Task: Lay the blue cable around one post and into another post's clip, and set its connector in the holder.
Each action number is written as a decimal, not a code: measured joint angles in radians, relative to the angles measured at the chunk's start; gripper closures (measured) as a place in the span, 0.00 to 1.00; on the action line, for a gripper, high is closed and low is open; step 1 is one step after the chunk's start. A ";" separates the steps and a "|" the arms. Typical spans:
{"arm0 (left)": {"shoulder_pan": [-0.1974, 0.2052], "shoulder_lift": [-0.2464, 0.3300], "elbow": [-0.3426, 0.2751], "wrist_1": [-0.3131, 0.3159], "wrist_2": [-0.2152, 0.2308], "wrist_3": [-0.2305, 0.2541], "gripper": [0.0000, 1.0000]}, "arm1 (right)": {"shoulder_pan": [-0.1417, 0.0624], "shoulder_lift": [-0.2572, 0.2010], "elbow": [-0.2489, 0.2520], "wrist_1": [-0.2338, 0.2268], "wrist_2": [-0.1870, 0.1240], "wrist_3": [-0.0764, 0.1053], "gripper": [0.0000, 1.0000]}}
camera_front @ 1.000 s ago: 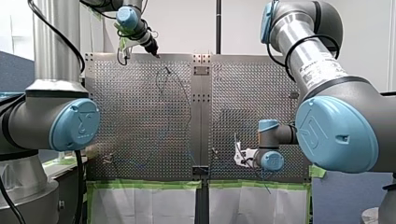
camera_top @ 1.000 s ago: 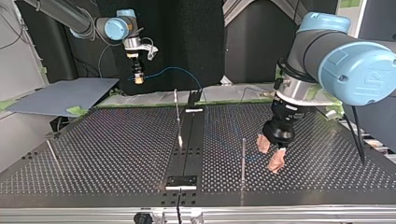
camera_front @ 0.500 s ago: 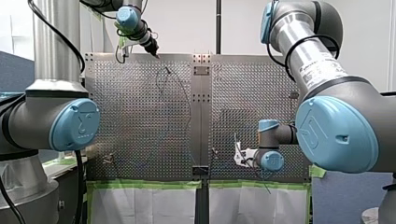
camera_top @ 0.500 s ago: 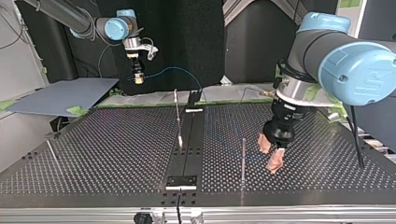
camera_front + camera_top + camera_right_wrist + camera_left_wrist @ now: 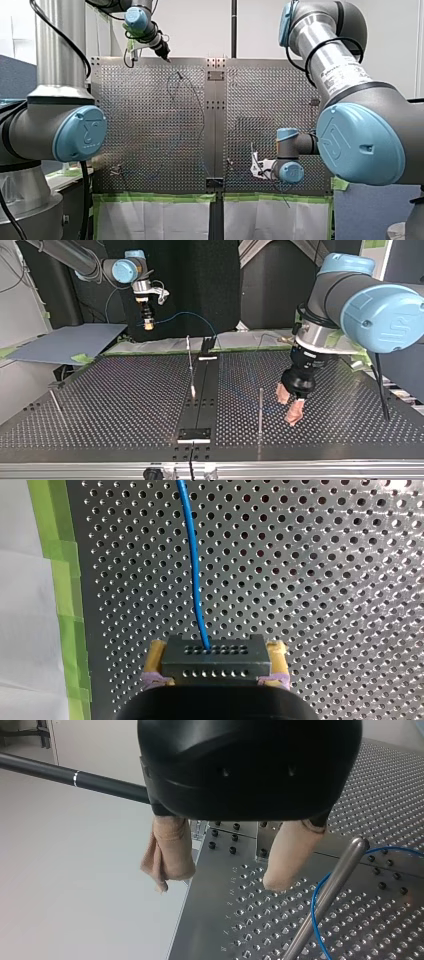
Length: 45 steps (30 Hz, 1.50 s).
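Left claw (image 5: 227, 870): jaws wide apart. The two beige pads (image 5: 169, 851) hold nothing and touch nothing. In the top view it hangs close to the panel, at the near right, pads pointing down and just clear of the surface.

A metal post (image 5: 327, 895) stands just beside the left claw, outside its jaws. The blue cable (image 5: 316, 905) passes across the post partway up.

Right claw (image 5: 215, 655): clamped on the connector (image 5: 215, 666), a dark block with rows of small holes, gripped on both sides by yellow pads. The cable leaves the middle of the connector and runs straight ahead along the upright panel. Green tape (image 5: 65, 580) lines the panel edge beside it.

In the top view the right claw is raised above the far left of the panel. From there the cable arcs to the right and drops towards the far middle.

Comparison with the frames of a second and half a second ago:
- Both claws are in very nearly the same places.
- The left claw's spread is unchanged.
- The right claw's hold on the connector is unchanged.
- No shift of the cable or post can be made out.
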 joint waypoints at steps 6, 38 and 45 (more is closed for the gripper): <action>0.000 0.000 0.000 0.000 0.000 0.000 0.00 | 0.000 0.000 -0.004 0.007 0.000 -0.002 1.00; -0.005 0.000 -0.001 -0.005 -0.024 -0.005 0.00 | 0.000 0.000 -0.005 0.019 0.001 -0.005 1.00; -0.020 0.024 -0.021 -0.021 -0.074 0.015 0.00 | 0.000 0.000 -0.005 0.021 0.003 -0.005 1.00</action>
